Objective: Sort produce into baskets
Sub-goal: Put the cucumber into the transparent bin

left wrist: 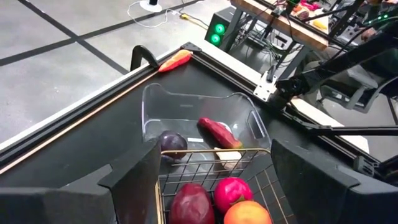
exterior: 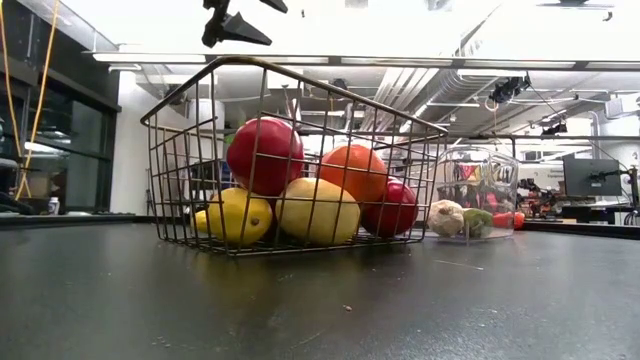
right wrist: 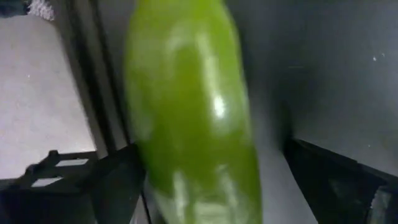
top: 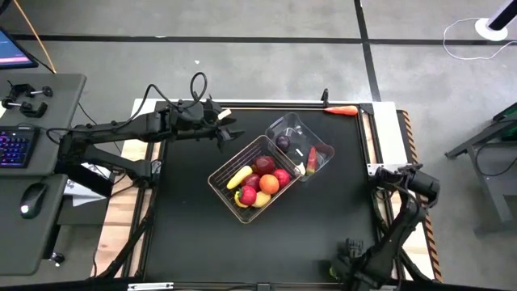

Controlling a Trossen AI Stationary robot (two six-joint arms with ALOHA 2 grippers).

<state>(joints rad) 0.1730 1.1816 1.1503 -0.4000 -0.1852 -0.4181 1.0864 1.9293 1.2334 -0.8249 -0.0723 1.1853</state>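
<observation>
The wire basket (top: pixel 245 178) stands in the middle of the black table (top: pixel 186 234), turned at an angle. In it lie 4 red fruits (exterior: pixel 265 155), an orange (exterior: pixel 353 172), 2 lemons (exterior: pixel 317 211) and a banana (top: pixel 239 177). The clear tub (top: pixel 317 153) touches the basket on the far right side. It holds a purple onion (left wrist: pixel 172 142), a garlic (exterior: pixel 446 217) and a red and yellow piece that I cannot name. A carrot (top: pixel 341 111) lies alone on the far edge of the table, apart from both containers.

The left gripper (top: pixel 229 129) hangs above the table just beside the far left corner of the basket. Its fingers (left wrist: pixel 134 180) are spread and hold nothing.

The right gripper (top: pixel 349 260) is low at the near right corner of the table. A green cucumber (right wrist: pixel 189 112) sits between its 2 wide fingers (right wrist: pixel 118 180), but I cannot tell if they really grip it.
</observation>
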